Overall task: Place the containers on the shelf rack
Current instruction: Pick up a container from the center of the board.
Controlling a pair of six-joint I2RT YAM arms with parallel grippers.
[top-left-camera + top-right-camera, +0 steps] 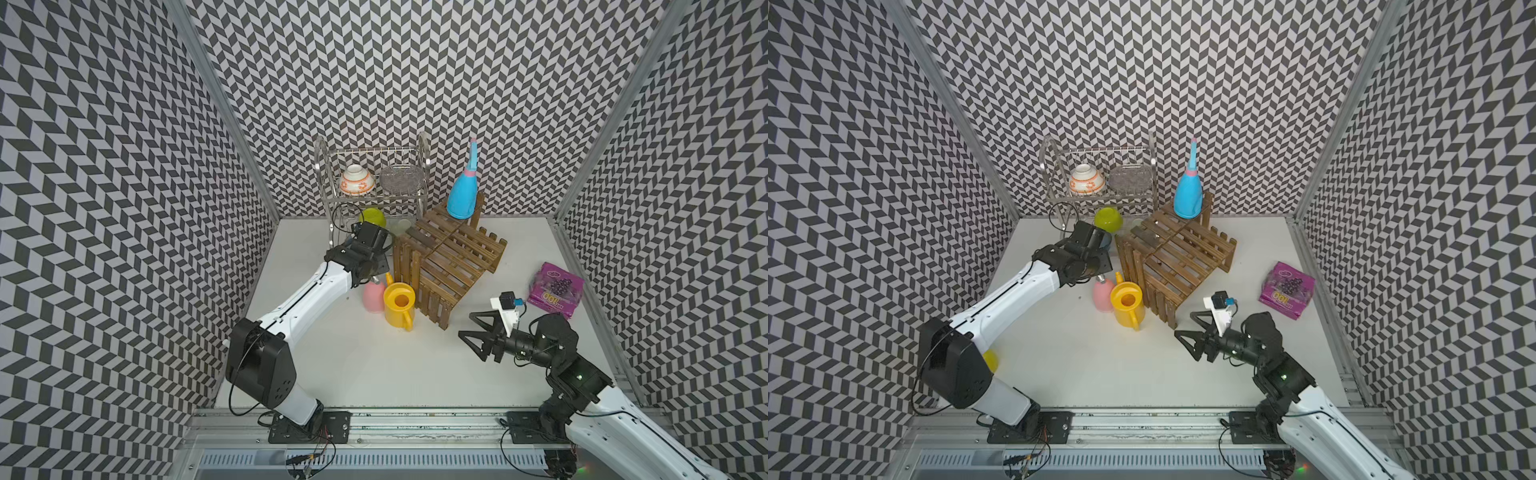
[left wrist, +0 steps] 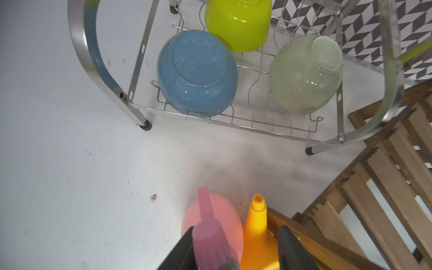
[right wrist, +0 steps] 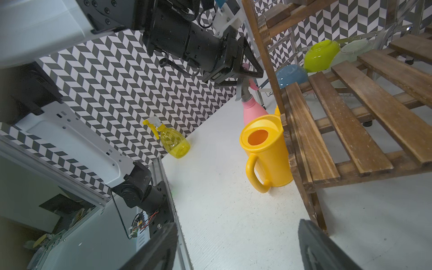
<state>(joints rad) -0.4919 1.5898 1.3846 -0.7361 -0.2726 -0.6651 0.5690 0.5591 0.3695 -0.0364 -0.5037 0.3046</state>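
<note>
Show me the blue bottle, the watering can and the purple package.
blue bottle (image 1: 460, 199), in a top view, body
watering can (image 1: 395, 318), in a top view, body
purple package (image 1: 555, 291), in a top view, top face

The left arm and the right arm both wear glossy white shells over chunky black joint housings, thin black cables looping by screwed black base plates, with a green light, a white camera bracket and black triangular fingers on the right.
</note>
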